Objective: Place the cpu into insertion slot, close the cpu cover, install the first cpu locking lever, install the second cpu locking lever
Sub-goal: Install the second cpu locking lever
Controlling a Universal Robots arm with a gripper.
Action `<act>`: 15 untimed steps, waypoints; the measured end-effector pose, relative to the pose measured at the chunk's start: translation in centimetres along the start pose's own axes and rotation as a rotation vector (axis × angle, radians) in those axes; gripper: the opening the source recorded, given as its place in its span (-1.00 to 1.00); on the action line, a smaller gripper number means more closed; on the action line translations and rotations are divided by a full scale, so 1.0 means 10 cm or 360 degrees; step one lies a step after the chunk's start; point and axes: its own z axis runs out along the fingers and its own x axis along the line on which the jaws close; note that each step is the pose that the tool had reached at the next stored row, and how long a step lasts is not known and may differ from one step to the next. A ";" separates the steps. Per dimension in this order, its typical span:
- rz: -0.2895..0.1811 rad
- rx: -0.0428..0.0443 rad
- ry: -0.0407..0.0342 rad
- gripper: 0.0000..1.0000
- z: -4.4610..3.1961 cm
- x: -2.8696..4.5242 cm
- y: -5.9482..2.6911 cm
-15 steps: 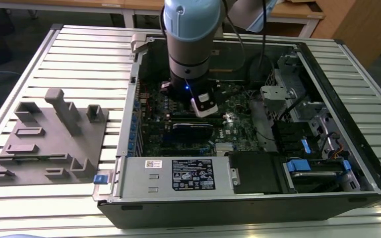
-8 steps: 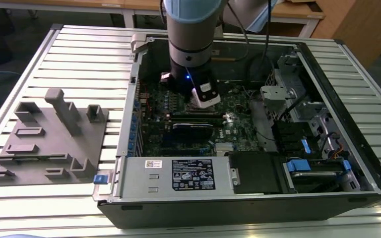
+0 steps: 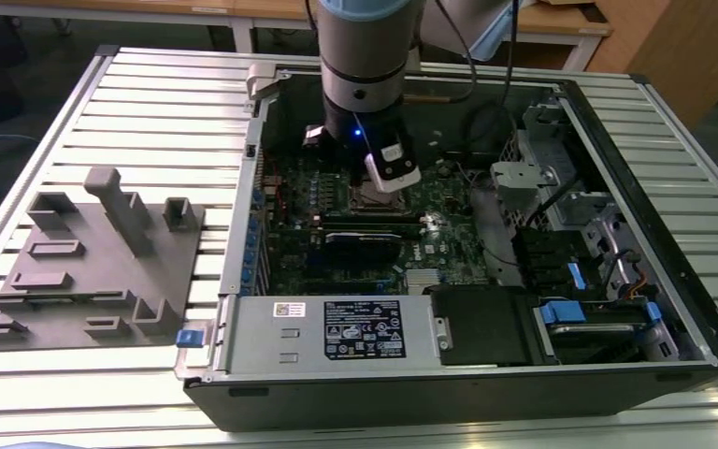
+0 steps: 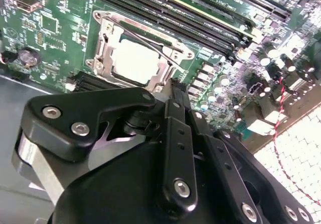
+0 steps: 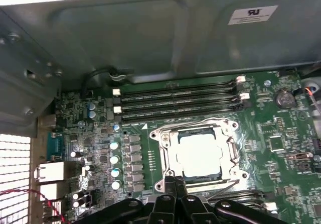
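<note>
Fingers (image 5: 173,184) poised over green motherboard (image 5: 261,128) inside case (image 3: 658,309) on slatted table (image 3: 147,103).

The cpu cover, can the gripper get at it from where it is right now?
Probably yes. The gripper hangs just over the edge of the cpu cover, which lies flat around the cpu, with nothing between them in both wrist views.
</note>
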 end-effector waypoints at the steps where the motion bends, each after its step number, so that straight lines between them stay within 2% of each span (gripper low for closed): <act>1: 0.0005 0.0002 -0.0002 -0.79 0.001 -0.011 0.001; 8: 0.0037 0.0015 -0.0012 -0.79 0.007 -0.115 0.015; 9: 0.0040 0.0020 -0.0014 -0.79 0.008 -0.129 0.017; 10: 0.0042 0.0033 -0.0016 -0.79 0.009 -0.139 0.018; 11: 0.0044 0.0052 -0.0020 -0.79 0.009 -0.145 0.019; 13: 0.0047 0.0102 -0.0029 -0.79 0.009 -0.150 0.020; 15: 0.0052 0.0138 -0.0038 -0.79 0.010 -0.151 0.020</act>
